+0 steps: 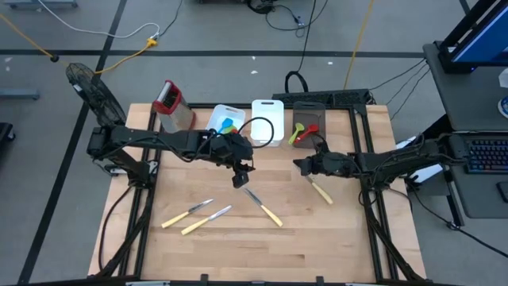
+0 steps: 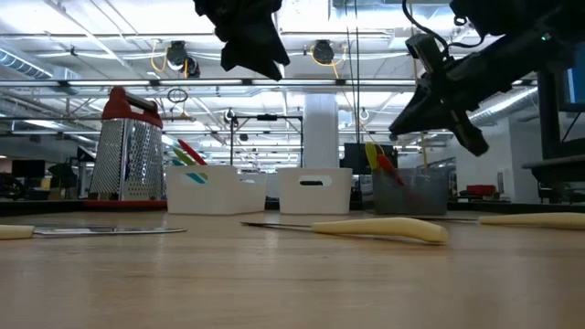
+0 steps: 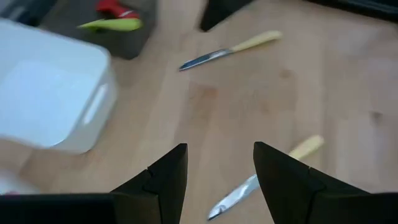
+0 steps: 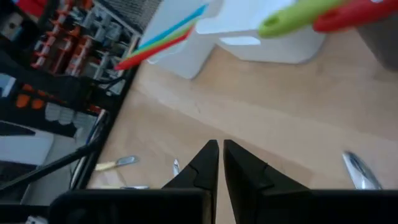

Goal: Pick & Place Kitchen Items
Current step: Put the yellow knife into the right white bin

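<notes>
Several knives with pale yellow handles lie flat on the wooden table: two at the near left [image 1: 197,216], one in the middle [image 1: 263,206] and one at the right [image 1: 320,189]. My left gripper [image 1: 240,176] hangs open and empty above the table, over the middle knife's blade end [image 3: 233,199]. My right gripper [image 1: 300,165] is shut and empty, above the table just left of the right knife, whose blade tip shows in the right wrist view [image 4: 360,171]. Both grippers are well clear of the table in the low view, the left one [image 2: 251,41] and the right one [image 2: 439,91].
At the far side stand a red-topped metal grater [image 1: 171,105], a white bin [image 1: 226,121] with blue, green and red utensils, a second white bin [image 1: 267,121], and a dark grey bin [image 1: 308,127] with a green and a red utensil. Bare wood lies toward the near edge.
</notes>
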